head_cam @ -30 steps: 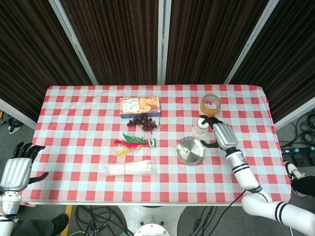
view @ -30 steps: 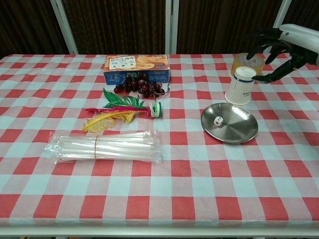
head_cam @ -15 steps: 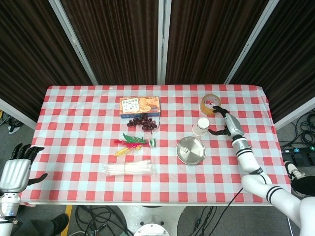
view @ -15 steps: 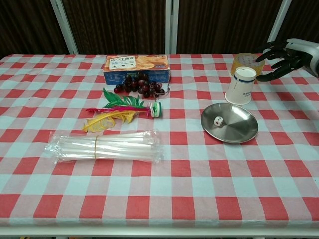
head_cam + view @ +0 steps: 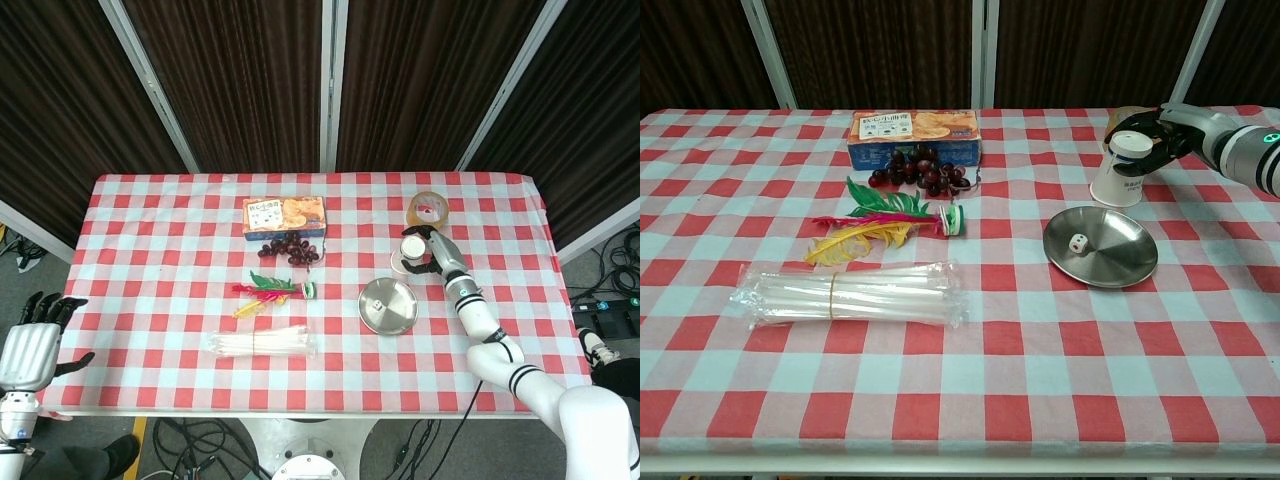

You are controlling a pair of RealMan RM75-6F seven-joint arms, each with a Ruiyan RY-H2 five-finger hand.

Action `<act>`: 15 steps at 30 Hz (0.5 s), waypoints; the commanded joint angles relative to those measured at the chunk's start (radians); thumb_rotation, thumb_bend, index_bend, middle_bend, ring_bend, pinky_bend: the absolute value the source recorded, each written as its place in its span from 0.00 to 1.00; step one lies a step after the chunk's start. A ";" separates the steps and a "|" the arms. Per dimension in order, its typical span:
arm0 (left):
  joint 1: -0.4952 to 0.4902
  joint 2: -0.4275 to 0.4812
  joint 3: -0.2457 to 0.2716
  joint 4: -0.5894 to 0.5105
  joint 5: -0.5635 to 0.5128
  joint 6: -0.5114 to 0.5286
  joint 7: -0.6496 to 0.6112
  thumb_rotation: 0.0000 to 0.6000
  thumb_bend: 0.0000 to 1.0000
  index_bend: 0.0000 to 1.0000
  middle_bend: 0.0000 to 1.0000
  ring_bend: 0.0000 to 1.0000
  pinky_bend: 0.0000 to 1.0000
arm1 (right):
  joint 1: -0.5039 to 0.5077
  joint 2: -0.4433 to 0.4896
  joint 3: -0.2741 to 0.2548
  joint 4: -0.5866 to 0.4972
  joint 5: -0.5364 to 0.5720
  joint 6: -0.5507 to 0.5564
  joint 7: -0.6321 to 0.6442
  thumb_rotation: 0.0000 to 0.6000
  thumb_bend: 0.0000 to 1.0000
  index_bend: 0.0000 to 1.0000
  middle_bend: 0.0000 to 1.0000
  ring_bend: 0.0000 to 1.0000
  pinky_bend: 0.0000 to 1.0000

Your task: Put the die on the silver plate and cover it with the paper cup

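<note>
Die (image 5: 1077, 243) lies on the silver plate (image 5: 1118, 262), left of centre; placing looks done. Just beyond, paper cup (image 5: 1121, 171) stands inverted on the cloth, right hand (image 5: 1158, 143) wrapped around its upper part. Left hand (image 5: 32, 345) idle, fingers apart, off the table edge. Risks: thin cup crushes under squeeze; lowered off-centre, rim catches the die or plate lip. Tape roll (image 5: 428, 209) close behind may get knocked.
</note>
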 commanded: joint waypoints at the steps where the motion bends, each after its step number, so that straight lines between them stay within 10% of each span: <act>1: 0.001 0.000 0.000 0.001 0.000 0.002 -0.002 1.00 0.03 0.23 0.22 0.12 0.08 | -0.004 -0.002 0.001 -0.005 -0.008 0.028 0.002 1.00 0.32 0.54 0.28 0.06 0.14; 15: 0.000 -0.002 0.001 0.000 0.004 0.001 0.002 1.00 0.03 0.23 0.22 0.12 0.08 | -0.110 0.244 -0.176 -0.499 -0.263 0.282 -0.096 1.00 0.33 0.56 0.30 0.07 0.09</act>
